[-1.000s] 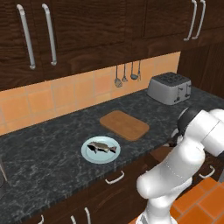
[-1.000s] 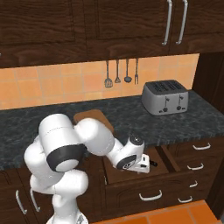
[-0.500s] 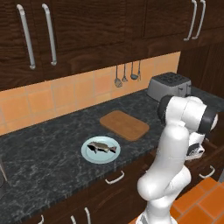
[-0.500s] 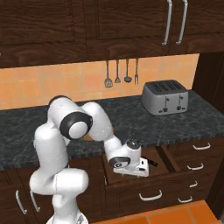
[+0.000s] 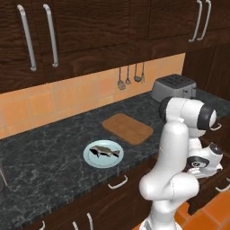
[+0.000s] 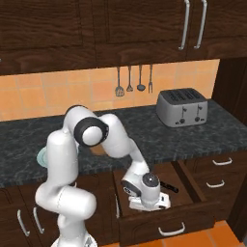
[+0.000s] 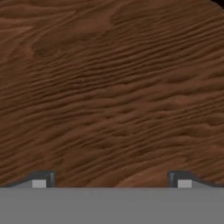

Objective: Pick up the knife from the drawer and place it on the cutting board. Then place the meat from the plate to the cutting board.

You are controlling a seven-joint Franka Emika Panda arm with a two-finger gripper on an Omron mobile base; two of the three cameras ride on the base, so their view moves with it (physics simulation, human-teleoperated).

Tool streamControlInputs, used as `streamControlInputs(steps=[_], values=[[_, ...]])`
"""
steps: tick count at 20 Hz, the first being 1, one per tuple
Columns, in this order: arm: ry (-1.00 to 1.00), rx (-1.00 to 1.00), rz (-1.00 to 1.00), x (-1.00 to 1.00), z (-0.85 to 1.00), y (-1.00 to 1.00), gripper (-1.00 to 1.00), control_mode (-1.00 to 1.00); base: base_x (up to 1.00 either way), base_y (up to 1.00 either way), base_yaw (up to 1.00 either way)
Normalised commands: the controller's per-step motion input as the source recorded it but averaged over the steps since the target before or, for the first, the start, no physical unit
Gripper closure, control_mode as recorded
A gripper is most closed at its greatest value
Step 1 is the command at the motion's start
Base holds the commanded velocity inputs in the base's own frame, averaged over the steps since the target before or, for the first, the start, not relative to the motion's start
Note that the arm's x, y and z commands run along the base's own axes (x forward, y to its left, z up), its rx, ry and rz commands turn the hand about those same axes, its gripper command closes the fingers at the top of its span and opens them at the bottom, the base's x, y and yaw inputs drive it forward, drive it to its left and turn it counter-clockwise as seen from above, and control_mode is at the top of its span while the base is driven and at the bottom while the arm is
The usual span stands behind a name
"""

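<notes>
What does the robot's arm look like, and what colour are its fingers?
The arm is shiny white, built from fat rounded tubes, with dark round caps at its joints. Its hand is a white block. The gripper ends in two small dark grey fingertips with paler pads. No cables show.

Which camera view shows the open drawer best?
The right base view: the drawer stands pulled out, its handle and floor visible. The hand view gives a close look at its wood floor. The left base view shows little of it behind the arm.
</notes>
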Motion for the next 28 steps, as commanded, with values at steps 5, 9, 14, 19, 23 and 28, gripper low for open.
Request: streamControlInputs(steps=[5,9,14,19,23,28], values=[[-0.01,0.08,0.0,-0.97,0.1,-0.59,-1.0,-1.0,0.0,0.0,0.0],[0.0,0.04,0.0,-0.68,0.37,-0.39,-1.0,-1.0,0.0,0.0,0.0],[0.0,0.02,0.02,0.04,0.55,-0.18,-1.0,-1.0,0.0,0.0,0.0],[0.0,0.02,0.2,0.99,0.56,0.0,-1.0,-1.0,0.0,0.0,0.0],[0.0,0.0,0.2,0.81,0.75,-0.26,-1.0,-1.0,0.0,0.0,0.0],[0.0,0.02,0.19,0.37,0.2,-0.47,-1.0,-1.0,0.0,0.0,0.0]])
